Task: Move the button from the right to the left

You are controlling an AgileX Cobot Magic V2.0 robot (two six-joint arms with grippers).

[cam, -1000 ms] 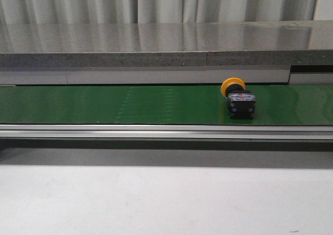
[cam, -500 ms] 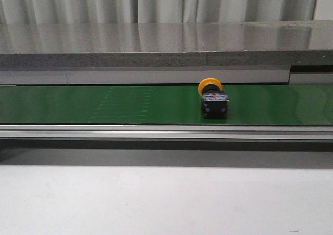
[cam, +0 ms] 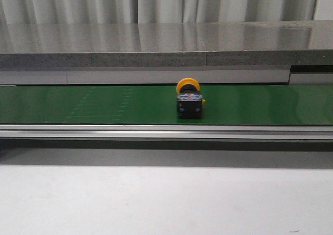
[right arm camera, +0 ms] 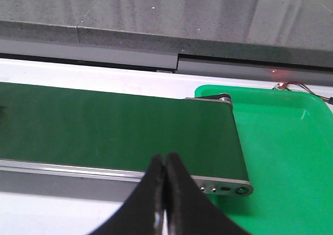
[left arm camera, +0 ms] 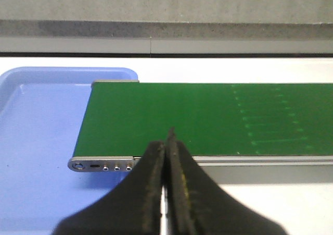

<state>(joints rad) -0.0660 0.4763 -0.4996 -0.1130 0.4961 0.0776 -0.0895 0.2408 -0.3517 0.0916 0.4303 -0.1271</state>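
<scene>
The button [cam: 188, 99], with a yellow-orange round cap and a black blocky body with blue bits, lies on the green conveyor belt [cam: 104, 104] a little right of the middle in the front view. Its dark edge shows at the left edge of the right wrist view. My left gripper [left arm camera: 167, 141] is shut and empty, hovering at the near rail by the belt's left end. My right gripper [right arm camera: 165, 162] is shut and empty, hovering at the near rail by the belt's right end. Neither gripper shows in the front view.
A blue tray [left arm camera: 36, 125] sits under the belt's left end. A green tray [right arm camera: 281, 141] sits under the belt's right end. A grey stone-topped counter [cam: 166, 42] runs behind the belt. A metal rail [cam: 166, 132] runs along the belt's near side.
The button has travelled leftward along the belt, from the right part toward the middle. The grippers do not appear in the earlier frames.
</scene>
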